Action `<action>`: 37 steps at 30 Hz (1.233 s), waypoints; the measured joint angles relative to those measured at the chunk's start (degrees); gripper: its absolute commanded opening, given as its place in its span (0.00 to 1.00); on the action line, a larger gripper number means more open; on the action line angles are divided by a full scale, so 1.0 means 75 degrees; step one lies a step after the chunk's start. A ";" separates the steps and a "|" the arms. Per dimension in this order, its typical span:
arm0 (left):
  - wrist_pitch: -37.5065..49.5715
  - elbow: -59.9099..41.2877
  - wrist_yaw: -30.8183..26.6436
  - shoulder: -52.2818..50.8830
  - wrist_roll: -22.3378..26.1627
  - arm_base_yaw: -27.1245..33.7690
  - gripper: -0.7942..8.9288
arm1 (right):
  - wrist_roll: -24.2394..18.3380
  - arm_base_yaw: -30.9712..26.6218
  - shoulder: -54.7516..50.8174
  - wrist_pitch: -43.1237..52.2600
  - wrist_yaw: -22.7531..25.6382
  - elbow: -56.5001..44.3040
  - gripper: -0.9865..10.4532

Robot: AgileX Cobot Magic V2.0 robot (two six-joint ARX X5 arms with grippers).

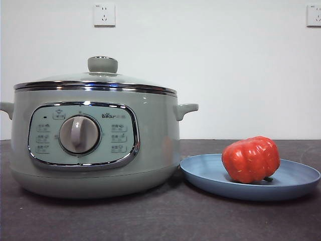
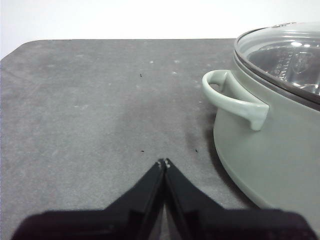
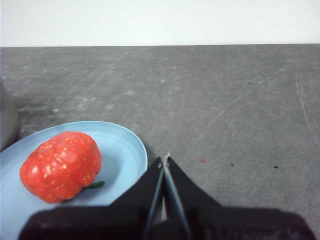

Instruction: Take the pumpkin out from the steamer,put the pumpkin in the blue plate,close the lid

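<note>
Dark grey table [image 1: 150, 221], white wall behind. Pumpkin [image 1: 251, 159] lies tipped in blue plate [image 1: 296, 181]; lid [image 1: 95, 80] on steamer [image 1: 150, 150]. Left pincer [image 2: 164, 162] & right pincer [image 3: 165, 159] both together, empty. Risk: tipped pumpkin rolling off if plate gets nudged.

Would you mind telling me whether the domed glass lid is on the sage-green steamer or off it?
On. The domed glass lid sits level, its chrome rim flush on the sage-green steamer; its knob stands upright.

Bright, even light; soft shadows, sharp focus.
</note>
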 measured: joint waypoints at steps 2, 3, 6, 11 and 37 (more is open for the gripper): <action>0.0000 0.0000 0.0000 0.0000 0.0000 0.0000 0.08 | 0.0061 0.0000 0.0000 0.0000 0.0009 0.0000 0.07; 0.0000 0.0000 0.0000 0.0000 0.0000 0.0000 0.08 | 0.0079 0.0000 0.0000 -0.0003 0.0009 0.0000 0.07; 0.0000 0.0000 0.0000 0.0000 0.0000 0.0000 0.08 | 0.0108 0.0000 0.0000 0.0000 0.0006 0.0000 0.07; 0.0000 0.0000 0.0000 0.0000 0.0000 0.0000 0.08 | 0.0125 0.0000 0.0000 0.0000 0.0006 0.0000 0.07; 0.0000 0.0000 0.0000 0.0000 0.0000 0.0000 0.08 | 0.0131 0.0000 0.0000 -0.0003 0.0006 0.0000 0.07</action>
